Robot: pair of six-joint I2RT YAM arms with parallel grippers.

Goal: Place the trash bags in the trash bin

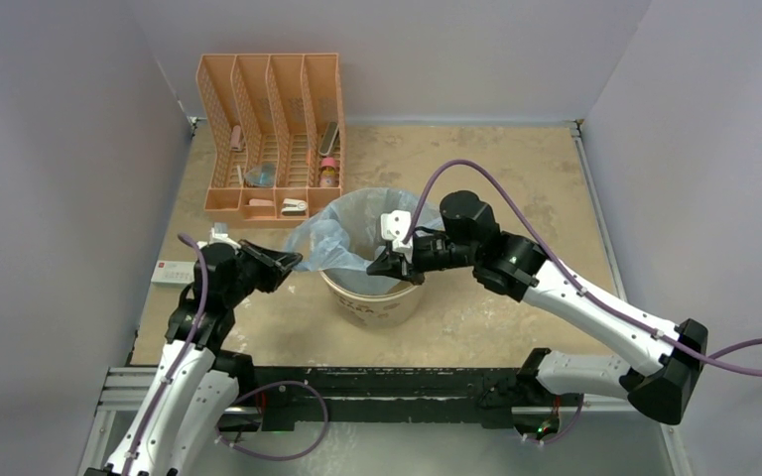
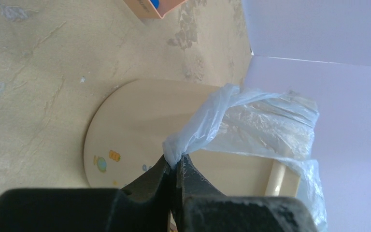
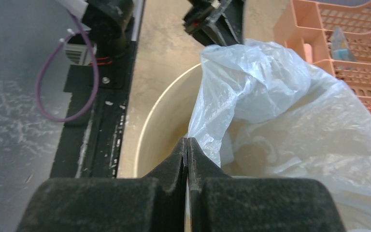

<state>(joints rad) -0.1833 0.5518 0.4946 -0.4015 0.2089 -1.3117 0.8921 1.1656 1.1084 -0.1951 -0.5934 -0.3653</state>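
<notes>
The cream trash bin (image 1: 377, 302) stands mid-table. A light-blue translucent trash bag (image 1: 367, 223) is spread over its mouth and hangs partly inside. My left gripper (image 1: 293, 263) is left of the bin and shut on a bunched corner of the bag (image 2: 251, 121), pulling it taut over the bin's side (image 2: 140, 121); the pinch shows in the left wrist view (image 2: 176, 162). My right gripper (image 1: 385, 266) is at the bin's near rim, jaws pressed together on the bag's thin edge (image 3: 187, 140). The bag (image 3: 270, 96) billows over the bin's inner wall (image 3: 159, 130).
An orange mesh file organizer (image 1: 273, 134) with small items stands behind the bin at the back left, also in the right wrist view (image 3: 348, 38). A small white box (image 1: 171, 274) lies at the table's left edge. Walls enclose the table on three sides.
</notes>
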